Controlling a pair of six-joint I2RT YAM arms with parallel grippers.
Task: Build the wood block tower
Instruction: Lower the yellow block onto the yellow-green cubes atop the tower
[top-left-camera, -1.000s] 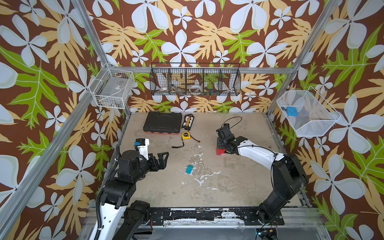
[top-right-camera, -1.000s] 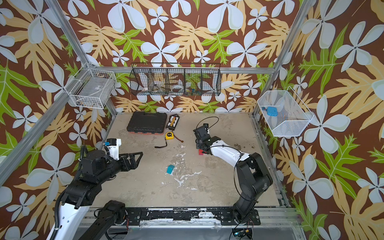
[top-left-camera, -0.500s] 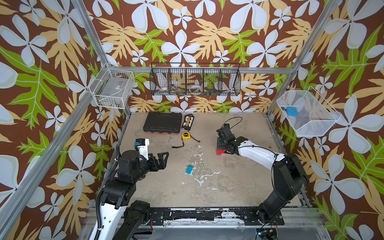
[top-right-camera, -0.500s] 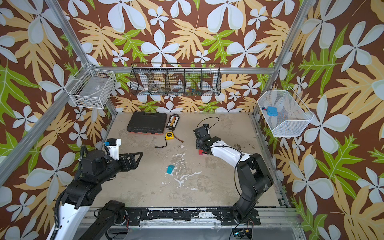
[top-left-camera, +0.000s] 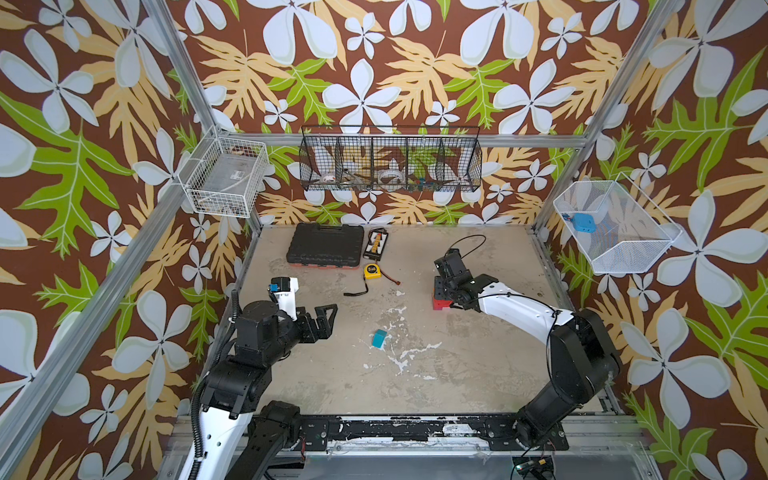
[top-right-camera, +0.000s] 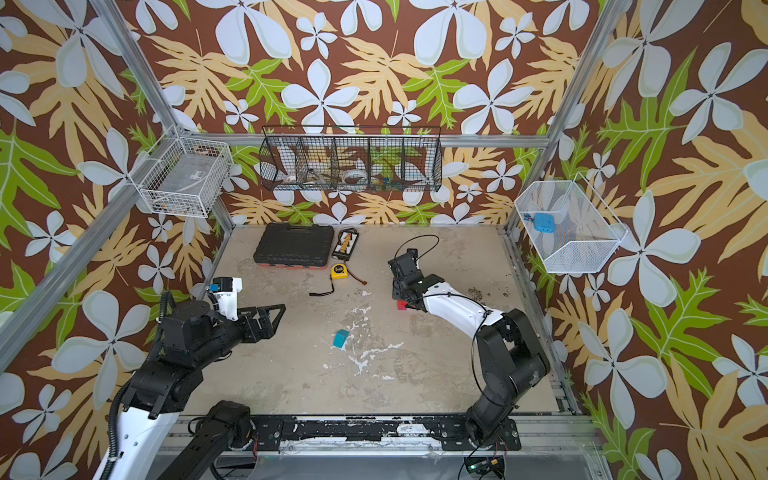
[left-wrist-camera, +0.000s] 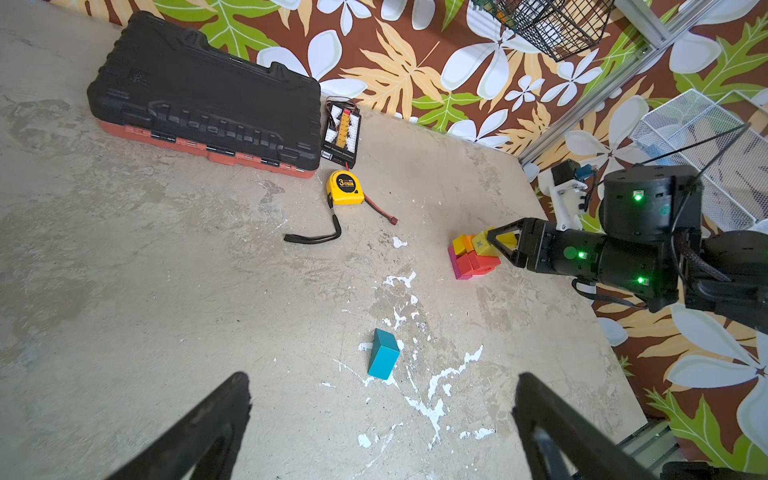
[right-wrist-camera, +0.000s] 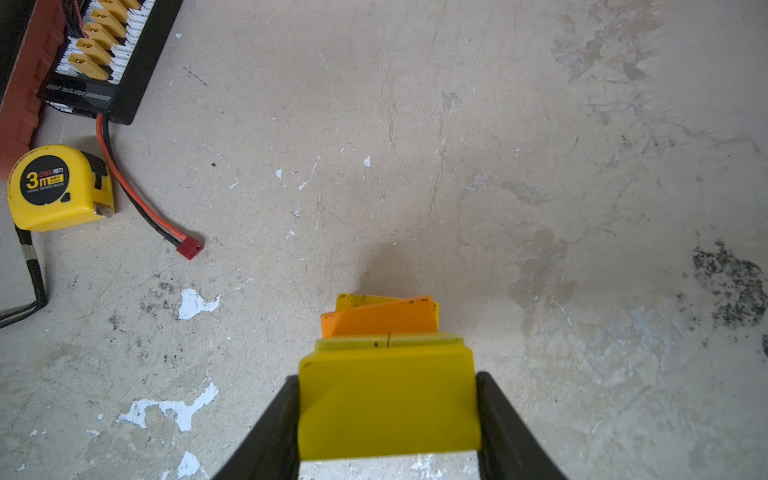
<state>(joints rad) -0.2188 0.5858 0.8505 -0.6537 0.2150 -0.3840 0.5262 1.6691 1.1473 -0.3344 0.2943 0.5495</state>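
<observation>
The right gripper (left-wrist-camera: 500, 245) is half closed on a yellow block (right-wrist-camera: 388, 399), held at the top of the tower (left-wrist-camera: 471, 259), right of the middle of the table (top-left-camera: 457, 374); whether it rests there I cannot tell. A skewed orange block (right-wrist-camera: 380, 318) lies just beyond it. The teal block (top-left-camera: 379, 338) lies loose mid-table, ahead of the left gripper (top-left-camera: 323, 320), the nearer arm, whose jaws gape fully, empty; the block's long axis points roughly away from them. Nothing has visibly shifted since a second ago.
</observation>
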